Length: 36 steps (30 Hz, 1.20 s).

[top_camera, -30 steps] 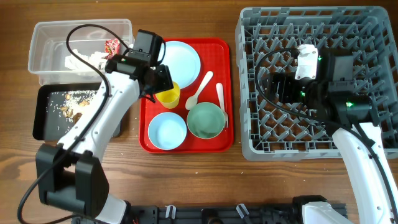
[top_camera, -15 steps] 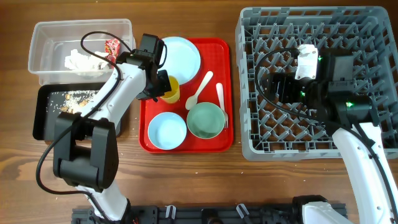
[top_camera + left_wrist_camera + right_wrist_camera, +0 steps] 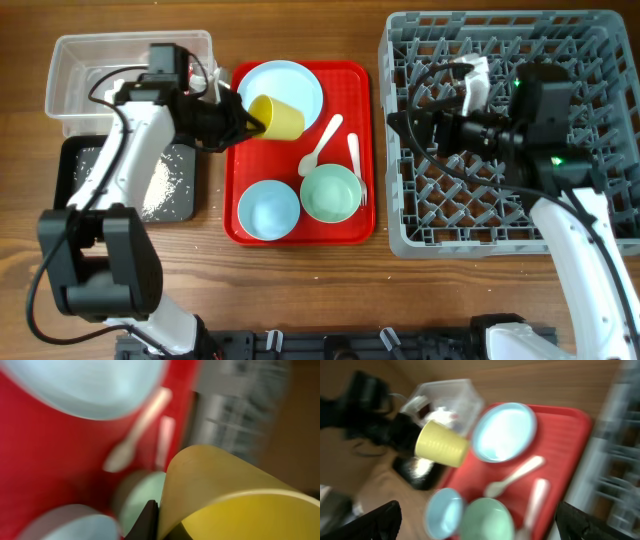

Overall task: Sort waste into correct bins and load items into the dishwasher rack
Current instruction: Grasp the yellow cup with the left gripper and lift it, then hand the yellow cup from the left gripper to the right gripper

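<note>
The step in hand looks like loading the dishwasher rack [image 3: 590, 60], starting with the cup [image 3: 280, 118]. The left gripper [image 3: 248, 116] is clamped on it at the rim end, one dark finger showing at the lip in the left wrist view. The cup hangs clear of the red tray [image 3: 345, 85], over its 11 o'clock corner and across the 7 o'clock edge of the plate [image 3: 295, 85]. It is plain yellow and small, tipped onto its side, and its base seems to point toward 3 o'clock. I cannot tell whether anything is inside it. The right gripper [image 3: 420, 130] hovers over the rack's 9 o'clock edge, facing the tray, its fingers apart and holding nothing. The next move probably calls for carrying the cup toward 3 o'clock, high enough to pass over the spoon [image 3: 318, 150] and fork [image 3: 355, 160], then either handing it to the waiting right gripper or setting it mouth-down between the pegs. The grip on a thin rim may let it swing. The green bowl [image 3: 331, 193] and blue bowl [image 3: 270, 210] sit at the tray's 6 o'clock side, not yet loaded. At 9 o'clock, the black tray [image 3: 70, 165] holds pale scraps [image 3: 150, 185].
</note>
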{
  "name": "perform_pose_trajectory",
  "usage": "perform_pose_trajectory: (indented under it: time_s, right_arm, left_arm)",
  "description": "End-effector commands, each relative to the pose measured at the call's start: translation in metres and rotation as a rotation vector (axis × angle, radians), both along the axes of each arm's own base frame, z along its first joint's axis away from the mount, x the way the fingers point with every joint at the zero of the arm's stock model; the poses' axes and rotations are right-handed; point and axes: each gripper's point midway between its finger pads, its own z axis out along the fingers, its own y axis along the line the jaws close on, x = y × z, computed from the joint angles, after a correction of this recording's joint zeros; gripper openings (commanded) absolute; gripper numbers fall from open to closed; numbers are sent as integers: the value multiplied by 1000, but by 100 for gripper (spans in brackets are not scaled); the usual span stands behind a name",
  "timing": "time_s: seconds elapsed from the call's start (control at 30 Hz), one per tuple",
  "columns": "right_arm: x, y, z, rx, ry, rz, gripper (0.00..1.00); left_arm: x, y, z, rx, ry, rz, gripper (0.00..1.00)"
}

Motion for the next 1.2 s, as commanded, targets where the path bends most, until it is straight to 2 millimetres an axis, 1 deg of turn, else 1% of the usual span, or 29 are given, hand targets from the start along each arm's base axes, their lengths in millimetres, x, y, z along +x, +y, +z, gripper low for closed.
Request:
perform_pose_trajectory:
  time_s: [0.0,0.13,0.23,0.37,0.4,0.63,0.73,0.83,0.97,1.17]
  right_arm:
    - [-16,38,20,201,4,258,100]
    - [-23,61,26,293,-36,425,100]
    - [-26,74,29,345,-49,517,100]
    - [-24,88,26,359,-49,553,100]
    - [-25,95,27,362,-59,569,100]
    - [-20,116,32,358,-83,561,100]
    - [-23,121,35,358,-99,577,99]
    - [-23,122,34,357,-98,574,96]
    - [-23,122,34,357,-93,573,86]
    - [-22,121,31,352,-83,566,85]
  left_arm:
    - [-15,-29,75,-422,-100,-144,4]
    - [-22,-36,93,-530,-101,-181,4]
    - [-25,-39,100,-569,-101,-195,4]
    - [-31,-45,112,-641,-98,-228,4]
    - [-34,-50,113,-652,-92,-244,4]
    - [-51,-80,113,-657,-60,-329,4]
    - [-59,-92,113,-659,-51,-366,4]
    - [-63,-99,113,-659,-49,-388,4]
    - [-64,-100,114,-660,-54,-393,4]
    - [-58,-97,115,-662,-62,-383,4]
